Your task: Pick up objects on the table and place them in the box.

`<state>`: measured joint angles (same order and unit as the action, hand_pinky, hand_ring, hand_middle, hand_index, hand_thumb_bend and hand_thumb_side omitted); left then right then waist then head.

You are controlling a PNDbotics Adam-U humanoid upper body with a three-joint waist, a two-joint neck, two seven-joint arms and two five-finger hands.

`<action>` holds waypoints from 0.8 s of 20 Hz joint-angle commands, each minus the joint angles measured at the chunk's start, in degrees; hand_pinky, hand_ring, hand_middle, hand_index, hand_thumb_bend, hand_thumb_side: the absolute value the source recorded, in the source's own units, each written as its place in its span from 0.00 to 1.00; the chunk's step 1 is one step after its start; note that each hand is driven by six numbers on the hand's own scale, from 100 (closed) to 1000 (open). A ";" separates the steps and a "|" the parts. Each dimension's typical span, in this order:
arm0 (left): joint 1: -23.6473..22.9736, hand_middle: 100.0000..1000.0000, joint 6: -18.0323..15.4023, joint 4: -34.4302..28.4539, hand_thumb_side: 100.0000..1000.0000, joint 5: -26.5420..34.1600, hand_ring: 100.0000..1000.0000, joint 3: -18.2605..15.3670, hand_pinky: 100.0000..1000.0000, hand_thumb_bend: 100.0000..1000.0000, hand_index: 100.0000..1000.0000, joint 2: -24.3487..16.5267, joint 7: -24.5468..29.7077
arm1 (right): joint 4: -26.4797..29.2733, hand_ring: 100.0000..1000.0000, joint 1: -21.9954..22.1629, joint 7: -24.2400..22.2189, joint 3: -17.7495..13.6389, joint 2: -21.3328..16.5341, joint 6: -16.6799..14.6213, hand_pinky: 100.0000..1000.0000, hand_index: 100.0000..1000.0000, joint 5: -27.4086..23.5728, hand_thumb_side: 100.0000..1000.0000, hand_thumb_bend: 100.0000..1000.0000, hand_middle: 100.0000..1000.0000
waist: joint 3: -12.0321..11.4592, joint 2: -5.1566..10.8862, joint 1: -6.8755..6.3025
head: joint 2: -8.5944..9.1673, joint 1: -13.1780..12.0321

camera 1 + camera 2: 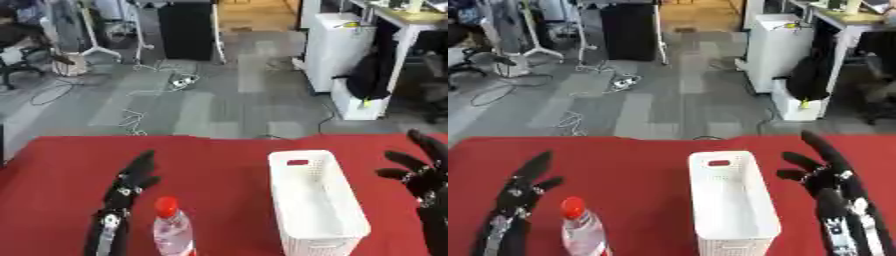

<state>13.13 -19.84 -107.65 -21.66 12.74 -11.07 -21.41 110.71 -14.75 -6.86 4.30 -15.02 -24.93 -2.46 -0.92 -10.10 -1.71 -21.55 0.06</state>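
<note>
Grey carpet-tile floor fills the far half of both views, with loose cables on it, a black cabinet at the far centre, a white cabinet far right with a black bag leaning by it; red tablecloth covers the near half as the work surface. White perforated box stands on the cloth right of centre, long axis running near to far, a slot handle visible in its far end wall; interior appears white, nothing made out inside. Clear plastic bottle with a red cap stands upright at the near edge, left of the box and well apart from it; lower part of the bottle is cut off by the frame. Left hand lies just left of the bottle, fingers straight and relaxed, pointing far and slightly right, holding nothing; whether it touches the bottle cannot be told, though a narrow strip of red shows between them in the right eye view. Right hand is at the right of the box, near but apart from its wall, fingers spread and extended toward the far side, released, grasping nothing; silver joints show along its forearm in the right eye view.
</note>
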 commanded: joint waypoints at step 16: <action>0.71 0.91 10.90 1.69 0.50 23.52 1.00 1.07 0.76 0.90 0.90 0.40 6.92 | 0.53 0.84 -0.35 -0.24 -0.13 -0.15 0.44 0.72 1.00 -0.47 0.67 0.00 0.98 | 0.08 0.71 -0.08 | -0.19 -0.03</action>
<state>13.71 -9.88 -106.23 -0.26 13.57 -10.98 -14.88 110.70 -14.73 -7.07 4.33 -15.00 -24.63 -2.63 -0.83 -10.10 -1.82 -21.64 0.03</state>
